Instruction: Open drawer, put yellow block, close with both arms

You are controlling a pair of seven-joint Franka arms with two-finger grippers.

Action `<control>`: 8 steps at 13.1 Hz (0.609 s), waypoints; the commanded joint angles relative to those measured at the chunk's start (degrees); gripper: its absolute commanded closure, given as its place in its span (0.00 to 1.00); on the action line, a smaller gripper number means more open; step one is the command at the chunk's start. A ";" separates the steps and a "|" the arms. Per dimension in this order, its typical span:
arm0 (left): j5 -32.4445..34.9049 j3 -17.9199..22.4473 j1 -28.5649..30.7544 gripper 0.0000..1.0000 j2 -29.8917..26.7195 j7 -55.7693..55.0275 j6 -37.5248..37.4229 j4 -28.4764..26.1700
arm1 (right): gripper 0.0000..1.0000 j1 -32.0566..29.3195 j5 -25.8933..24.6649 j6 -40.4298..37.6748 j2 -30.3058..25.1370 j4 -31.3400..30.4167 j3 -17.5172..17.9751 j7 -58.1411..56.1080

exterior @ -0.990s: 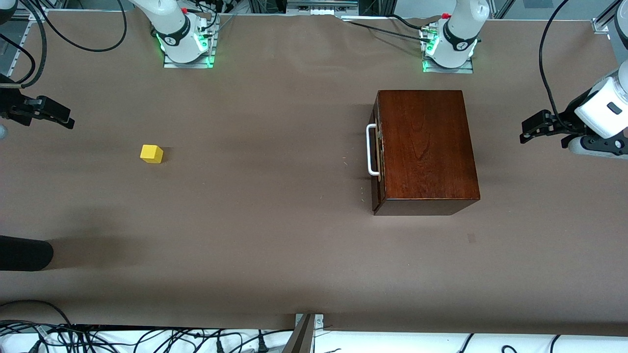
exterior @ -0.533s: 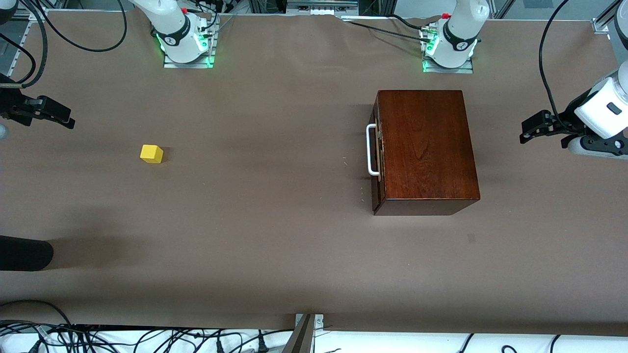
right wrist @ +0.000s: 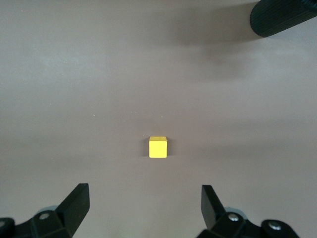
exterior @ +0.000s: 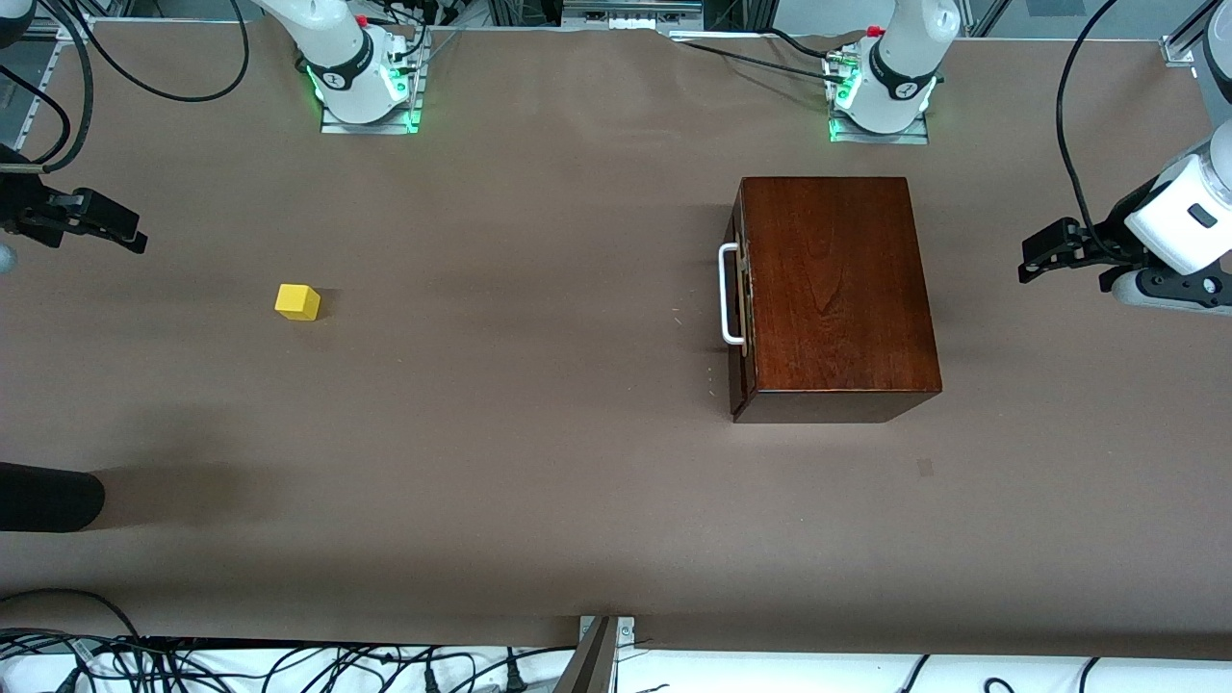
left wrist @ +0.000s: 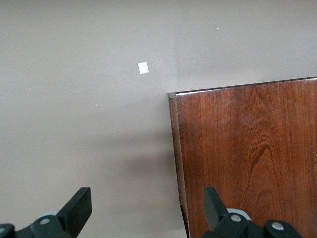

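Note:
The yellow block lies on the brown table toward the right arm's end. The mahogany box stands toward the left arm's end. Its drawer front is flush with the box, and the white handle faces the block. My right gripper hangs open over the table at the right arm's end, with the block a short way off its fingertips. My left gripper hangs open over the back corner of the box and the table beside it. Neither holds anything.
A black cylinder pokes in over the table edge at the right arm's end, nearer the front camera than the block. A small pale mark is on the table near the box. Cables lie along the table's edges.

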 commanded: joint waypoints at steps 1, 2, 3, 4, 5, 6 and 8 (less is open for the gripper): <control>1.23 -0.14 -0.15 0.00 -0.24 -0.22 0.32 -0.27 | 0.00 -0.38 -0.41 -0.26 -0.16 0.56 0.38 0.42; 1.23 -0.14 -0.15 0.00 -0.24 -0.22 0.32 -0.27 | 0.00 -0.30 -0.32 -0.18 -0.16 0.56 0.38 0.16; 1.23 -0.14 -0.15 0.00 -0.24 -0.22 0.24 -0.27 | 0.00 -0.30 -1.02 -0.26 -0.16 0.56 0.55 -0.11; 1.23 -0.14 -0.15 0.00 -0.24 -0.22 0.23 -0.27 | 0.00 -0.12 -1.11 -0.26 -0.16 0.56 0.64 0.06; 1.23 -0.22 -0.32 0.00 -0.24 -0.22 0.32 -0.27 | 0.00 -0.21 -0.68 0.00 -0.16 0.47 0.47 0.15; 1.23 -0.22 -0.67 0.00 -0.24 -0.74 0.32 -0.19 | 0.00 -0.21 -0.41 0.09 0.02 0.47 0.47 0.50; 1.32 -1.62 -1.11 0.00 0.02 -3.28 0.32 -0.10 | 0.00 -0.21 -0.32 0.88 0.11 0.39 0.47 0.68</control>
